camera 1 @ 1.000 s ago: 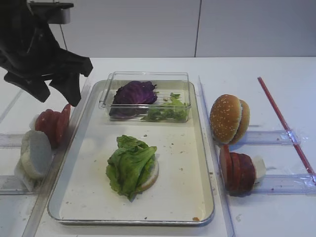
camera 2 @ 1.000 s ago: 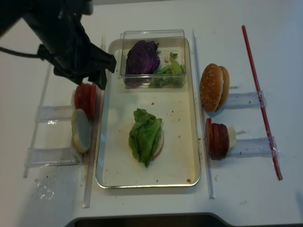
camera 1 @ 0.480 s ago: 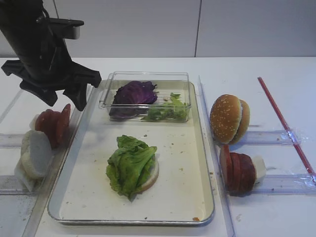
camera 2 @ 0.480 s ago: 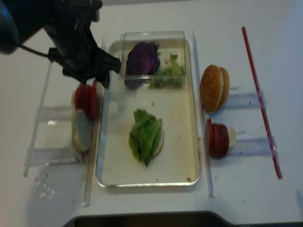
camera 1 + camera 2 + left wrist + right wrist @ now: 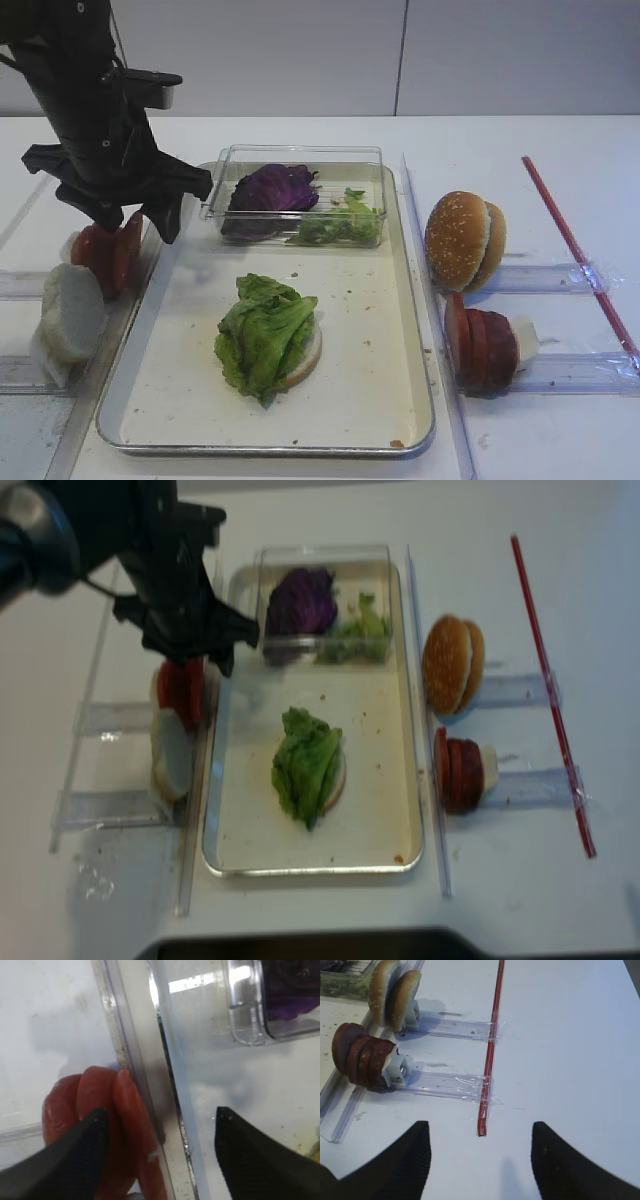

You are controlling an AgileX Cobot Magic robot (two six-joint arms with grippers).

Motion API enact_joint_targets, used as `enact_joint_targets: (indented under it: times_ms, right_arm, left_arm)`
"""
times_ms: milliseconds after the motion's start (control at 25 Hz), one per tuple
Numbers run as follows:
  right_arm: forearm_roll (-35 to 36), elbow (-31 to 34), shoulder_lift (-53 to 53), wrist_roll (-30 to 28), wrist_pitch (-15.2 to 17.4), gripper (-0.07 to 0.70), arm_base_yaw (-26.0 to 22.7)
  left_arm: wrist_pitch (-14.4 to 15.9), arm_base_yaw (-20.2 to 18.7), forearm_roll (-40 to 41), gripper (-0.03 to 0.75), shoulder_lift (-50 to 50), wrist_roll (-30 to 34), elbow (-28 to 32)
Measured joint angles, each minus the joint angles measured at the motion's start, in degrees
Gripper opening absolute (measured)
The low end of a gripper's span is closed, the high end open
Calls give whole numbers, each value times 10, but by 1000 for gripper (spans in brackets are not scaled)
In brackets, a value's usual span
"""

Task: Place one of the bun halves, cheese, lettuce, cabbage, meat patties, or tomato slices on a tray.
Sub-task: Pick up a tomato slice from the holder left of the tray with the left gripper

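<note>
Left gripper (image 5: 140,218) spread wide, holding nothing, hovering over the tomato slices (image 5: 107,250) by the tray (image 5: 370,340) left rim.
From the left wrist view I see one finger (image 5: 75,1160) over the slices, the other above the tray edge. Right gripper (image 5: 480,1150) also open, over bare table (image 5: 570,1060). Lettuce (image 5: 262,332) sits on a bun half (image 5: 308,358) mid-tray; meat patties (image 5: 480,345) and bun halves (image 5: 462,240) stand right of it.
</note>
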Motion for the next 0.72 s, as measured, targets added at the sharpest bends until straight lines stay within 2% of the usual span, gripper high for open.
enact_joint_targets:
  times_ms: [360, 720]
  right_arm:
    - [0, 0, 0, 0, 0, 457, 0]
    - [0, 0, 0, 0, 0, 457, 0]
  left_arm:
    - [3, 0, -3, 417, 16, -1, -3]
    - [10, 0, 0, 312, 31, -1, -3]
